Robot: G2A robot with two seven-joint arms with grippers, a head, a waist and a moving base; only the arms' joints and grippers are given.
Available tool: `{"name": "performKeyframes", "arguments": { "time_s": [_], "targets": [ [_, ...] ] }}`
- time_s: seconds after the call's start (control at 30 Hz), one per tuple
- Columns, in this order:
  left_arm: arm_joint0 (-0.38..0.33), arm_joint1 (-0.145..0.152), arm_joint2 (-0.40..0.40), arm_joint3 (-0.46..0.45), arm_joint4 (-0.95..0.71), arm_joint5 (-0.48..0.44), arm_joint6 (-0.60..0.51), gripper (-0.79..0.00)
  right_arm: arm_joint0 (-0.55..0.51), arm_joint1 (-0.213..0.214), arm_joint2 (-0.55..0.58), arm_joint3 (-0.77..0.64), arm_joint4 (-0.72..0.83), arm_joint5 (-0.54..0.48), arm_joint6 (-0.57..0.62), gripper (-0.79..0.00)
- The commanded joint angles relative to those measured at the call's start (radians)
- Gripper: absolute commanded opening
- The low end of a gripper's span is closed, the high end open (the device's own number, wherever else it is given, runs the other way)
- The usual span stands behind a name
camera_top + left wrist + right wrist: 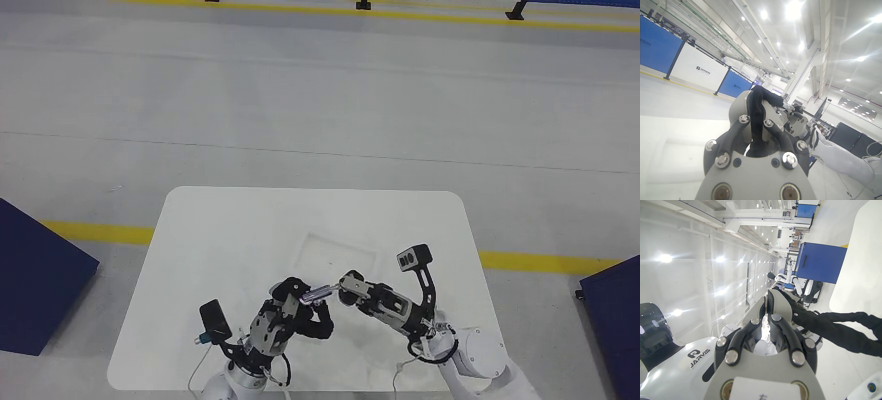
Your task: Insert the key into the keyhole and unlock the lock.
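Above the front part of the white table (250, 230), my two grippers meet tip to tip. A small grey-purple lock (318, 293) sticks out of my left gripper (297, 293), which is shut on it. My right gripper (347, 284) stands at the lock's far end, fingers pressed close together on the key, which is too small and hidden to make out. In the left wrist view my left gripper (757, 91) is closed, with a shiny bit (784, 105) past its tip and the right gripper (797, 115) just beyond. The right wrist view shows my right gripper (769, 292) with its fingers shut.
A faint square outline (335, 250) marks the table's middle, just beyond the grippers. Blue barriers stand on the floor to the left (30, 280) and right (620, 300) of the table. A black sleeved part of the left arm (829, 323) crosses close beside my right gripper.
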Motion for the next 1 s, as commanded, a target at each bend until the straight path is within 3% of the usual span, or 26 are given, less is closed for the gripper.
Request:
{"name": "performKeyframes", "arguments": {
  "time_s": [0.0, 0.37, 0.97],
  "targets": [
    [0.000, 0.000, 0.000, 0.001, 0.007, 0.008, 0.001, -0.785, -0.005, 0.000, -0.002, -0.007, -0.014, 0.004, -0.007, -0.785],
    [-0.001, 0.000, -0.004, 0.004, 0.034, 0.039, -0.007, -0.785, -0.016, 0.001, -0.009, -0.025, -0.074, 0.001, -0.043, -0.785],
    [0.002, 0.002, -0.017, 0.009, 0.155, 0.167, -0.006, -0.785, -0.033, -0.001, -0.036, -0.051, -0.170, 0.026, -0.118, -0.785]
  ]
}}
